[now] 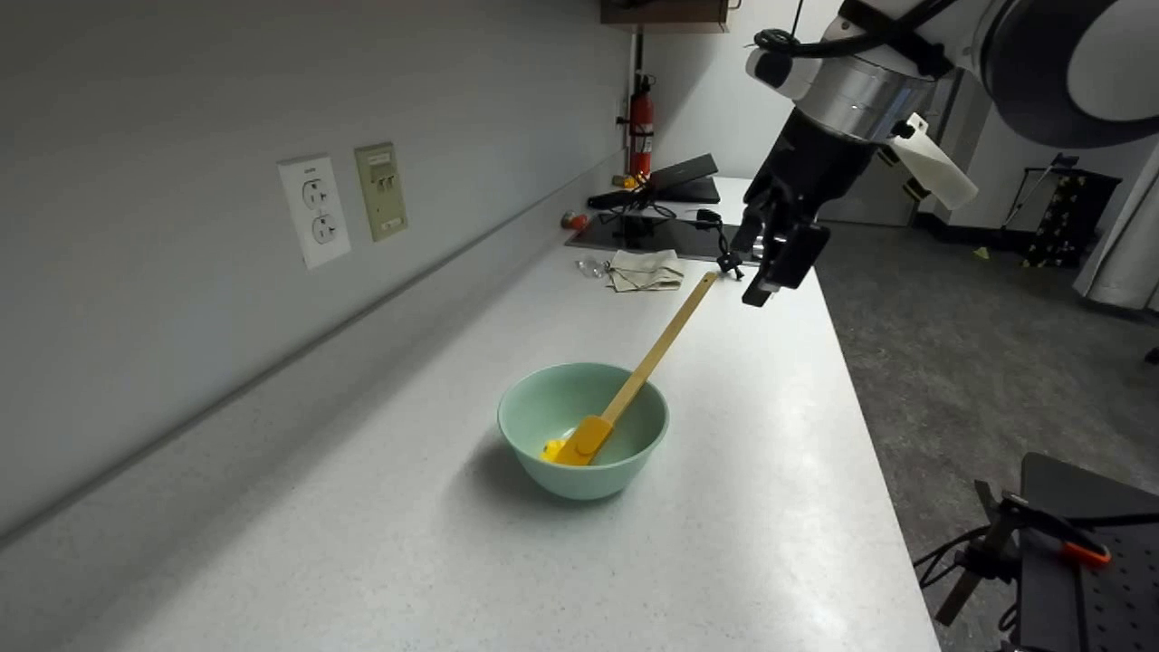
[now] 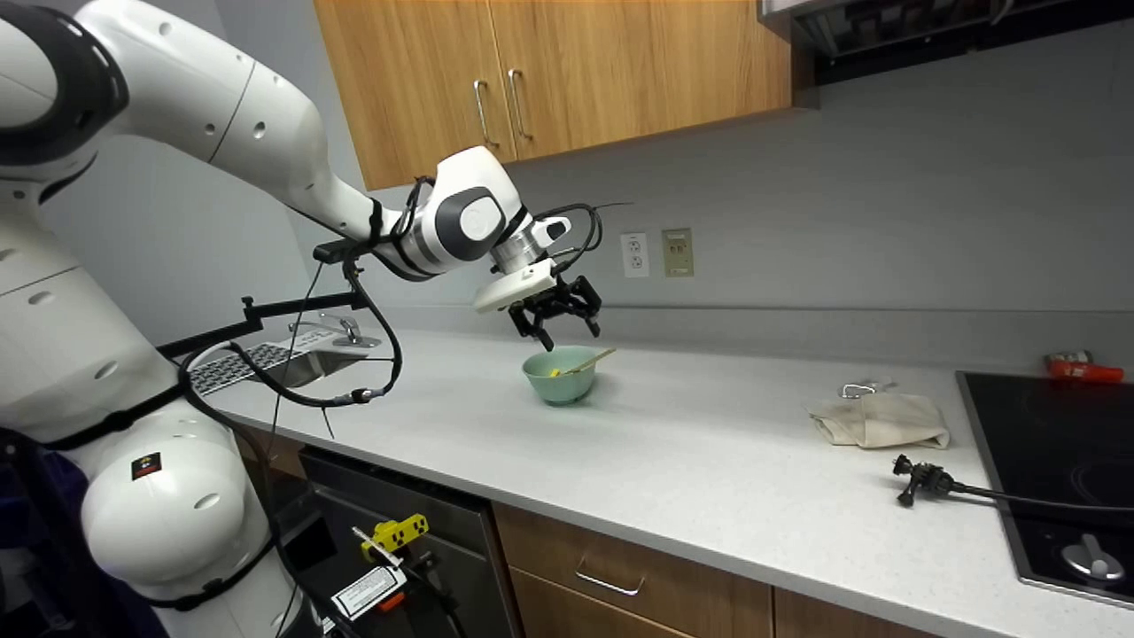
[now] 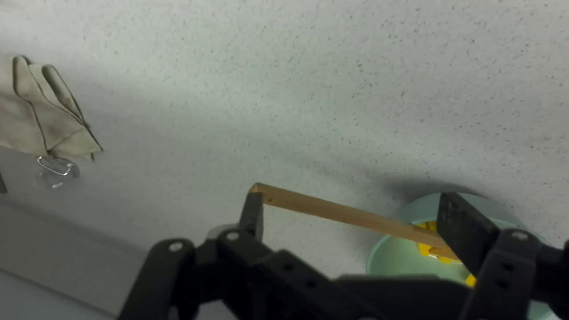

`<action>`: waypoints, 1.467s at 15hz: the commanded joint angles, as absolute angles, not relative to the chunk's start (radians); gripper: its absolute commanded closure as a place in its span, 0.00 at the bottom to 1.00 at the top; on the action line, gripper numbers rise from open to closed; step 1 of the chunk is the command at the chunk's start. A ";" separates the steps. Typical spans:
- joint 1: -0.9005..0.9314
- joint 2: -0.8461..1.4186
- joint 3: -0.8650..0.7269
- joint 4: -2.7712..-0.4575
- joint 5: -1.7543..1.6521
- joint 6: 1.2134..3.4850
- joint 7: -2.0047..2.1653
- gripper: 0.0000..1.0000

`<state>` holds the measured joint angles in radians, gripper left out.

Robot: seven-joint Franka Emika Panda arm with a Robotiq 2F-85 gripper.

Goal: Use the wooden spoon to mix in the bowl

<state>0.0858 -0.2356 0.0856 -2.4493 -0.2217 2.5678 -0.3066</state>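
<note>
A white label (image 2: 370,591) below the bowl (image 1: 589,482) is too small to read. The wooden spoon (image 1: 646,369) leans in the bowl; the gripper (image 2: 570,338), higher and spread wide, partly hides both in the wrist view.

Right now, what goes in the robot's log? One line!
gripper: open, empty; wooden spoon: leaning in bowl; bowl: on counter; mixing: not underway

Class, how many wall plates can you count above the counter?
2: a white plate and, beside it, a beige plate, both on the wall. Others may be hidden behind the arm.
</note>
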 commanded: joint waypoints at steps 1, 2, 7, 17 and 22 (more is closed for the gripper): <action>0.093 -0.222 0.078 -2.438 -0.224 2.570 -0.316 0.00; 0.092 -0.211 0.078 -2.431 -0.224 2.571 -0.322 0.00; 0.100 -0.188 0.075 -2.414 -0.230 2.602 -0.371 0.00; 0.163 -0.030 0.066 -2.300 -0.038 2.612 -0.917 0.00; 0.130 0.022 0.080 -2.259 -0.013 2.581 -1.051 0.00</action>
